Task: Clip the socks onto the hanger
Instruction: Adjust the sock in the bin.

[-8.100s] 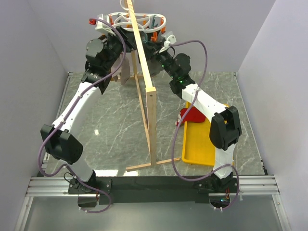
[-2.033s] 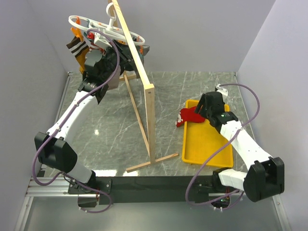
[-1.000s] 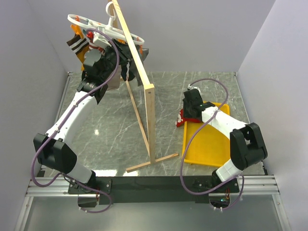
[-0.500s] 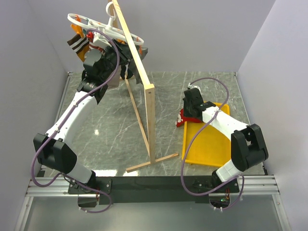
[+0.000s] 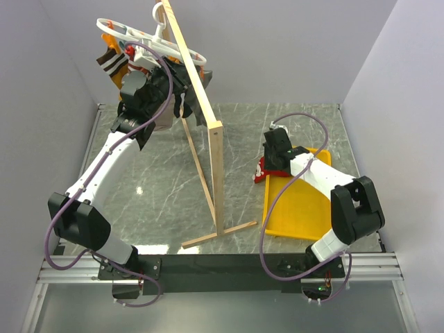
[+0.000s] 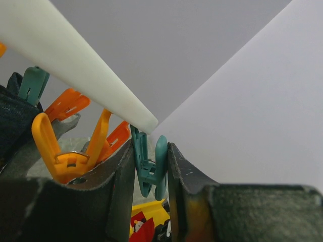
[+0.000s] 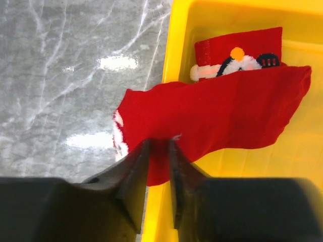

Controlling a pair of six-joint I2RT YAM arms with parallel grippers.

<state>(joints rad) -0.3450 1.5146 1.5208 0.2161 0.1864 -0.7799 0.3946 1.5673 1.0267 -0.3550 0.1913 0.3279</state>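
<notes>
Left pincer [image 6: 150, 154] clamps hanger [image 6: 75, 65]; right pincer [image 7: 157, 147] seemingly pinches socks [image 7: 217, 111] overhanging tray [image 7: 177, 30].

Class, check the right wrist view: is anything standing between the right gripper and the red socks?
Nothing visible does. The right gripper is shut on a red sock that drapes over the rim of the yellow tray.
</notes>
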